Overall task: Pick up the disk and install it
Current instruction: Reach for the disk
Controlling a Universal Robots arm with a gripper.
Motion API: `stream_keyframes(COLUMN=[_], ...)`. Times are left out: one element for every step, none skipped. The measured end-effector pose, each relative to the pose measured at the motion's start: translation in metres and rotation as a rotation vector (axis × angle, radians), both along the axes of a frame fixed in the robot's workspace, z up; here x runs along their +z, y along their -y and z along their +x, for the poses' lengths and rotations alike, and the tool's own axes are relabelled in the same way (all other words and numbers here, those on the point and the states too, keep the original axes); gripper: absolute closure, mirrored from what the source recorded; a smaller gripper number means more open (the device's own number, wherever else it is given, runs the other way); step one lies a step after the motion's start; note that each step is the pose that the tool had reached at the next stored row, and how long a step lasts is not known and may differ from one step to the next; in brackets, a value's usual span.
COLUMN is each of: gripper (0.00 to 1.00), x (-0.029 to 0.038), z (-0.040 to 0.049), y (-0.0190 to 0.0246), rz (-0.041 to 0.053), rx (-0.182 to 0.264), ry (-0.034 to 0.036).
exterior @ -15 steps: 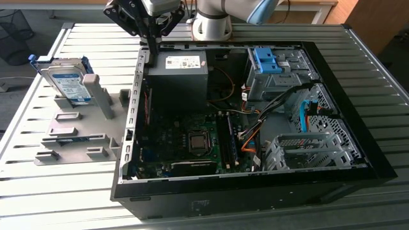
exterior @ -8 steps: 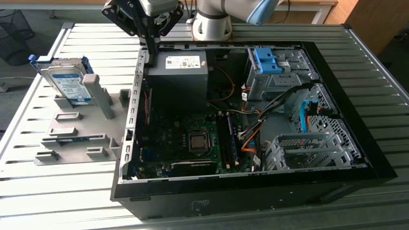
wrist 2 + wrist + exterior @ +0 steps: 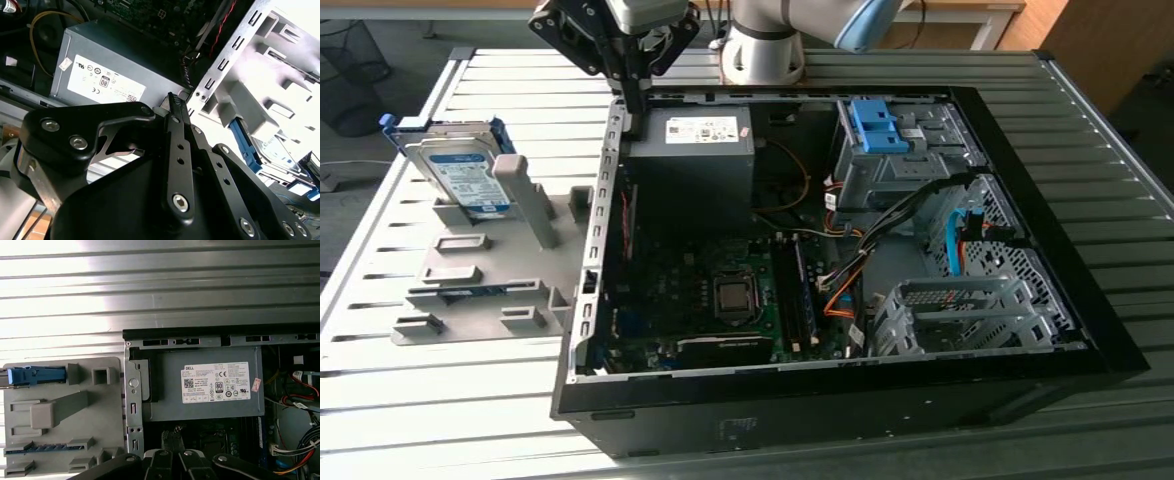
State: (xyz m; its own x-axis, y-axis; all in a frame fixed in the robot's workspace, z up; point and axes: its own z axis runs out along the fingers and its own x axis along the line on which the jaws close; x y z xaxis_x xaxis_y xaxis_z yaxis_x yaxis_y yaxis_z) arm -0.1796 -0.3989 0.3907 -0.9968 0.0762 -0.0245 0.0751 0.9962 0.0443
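Slatted metal table [image 3: 440,420] is carrying everything. On it the PC case [image 3: 1107,350] is lying on its side w/ the side panel off, so the inside is facing up and an arm can come in from above. Beside it, on the exterior view's left, a grey fixture [image 3: 520,265] is sitting on the table. Its blocks and slots are prob. there to keep parts in known spots. Inside the case, the power supply [image 3: 700,165] is sitting at the far end, label up. A metal drive cage [image 3: 961,310] is standing at the near end toward the exterior view's right. It's likely a seat for a drive, tho I can't confirm.

The disk [image 3: 460,172] is standing in a slot at the fixture's far end, well apart from the case, not yet picked. It's propped on end and leaning back a bit, so its upper edges are sticking up free, which I'd judge suits a pinch from above. Its long axis is running mostly upright, and the label face is looking toward the near side of the exterior view. In the first wrist view the disk's blue frame [image 3: 35,375] is showing edge-on, as a thin strip.

The gripper [image 3: 635,112] is hanging over the case's far corner on the exterior view's left, just beside the power supply. Its fingers are pointing down and pressed together w/ nothing between them. In the second wrist view the gripper [image 3: 172,97] is reading the same.
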Motion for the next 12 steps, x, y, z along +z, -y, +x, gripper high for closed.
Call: stream_keyframes(gripper=[0.89, 0.89, 0.89, 0.89, 0.89, 0.89, 0.89, 0.89, 0.89, 0.89, 0.89, 0.89], x=[0.0000, 0.0000, -0.0001, -0.0001, -0.0001, -0.0002, -0.0001, -0.0002, -0.0002, -0.0002, -0.0002, -0.0002], z=[-0.0003, -0.0006, -0.0010, -0.0013, -0.0016, -0.0019, -0.0023, -0.0026, -0.0029, -0.0032, -0.0034, -0.0037], y=[0.0000, 0.0000, 0.0000, 0.0000, 0.0000, 0.0000, 0.0000, 0.0000, 0.0000, 0.0000, 0.0000, 0.0000], rz=[0.0000, 0.0000, 0.0000, 0.0000, 0.0000, 0.0001, 0.0000, 0.0000, 0.0000, 0.0000, 0.0000, 0.0001], rx=[0.000, 0.000, 0.000, 0.000, 0.000, 0.000, 0.000, 0.000, 0.000, 0.000, 0.000, 0.000], ry=[0.0000, 0.0000, 0.0000, 0.0000, 0.0000, 0.0001, 0.0000, 0.0000, 0.0000, 0.0000, 0.0000, 0.0000])
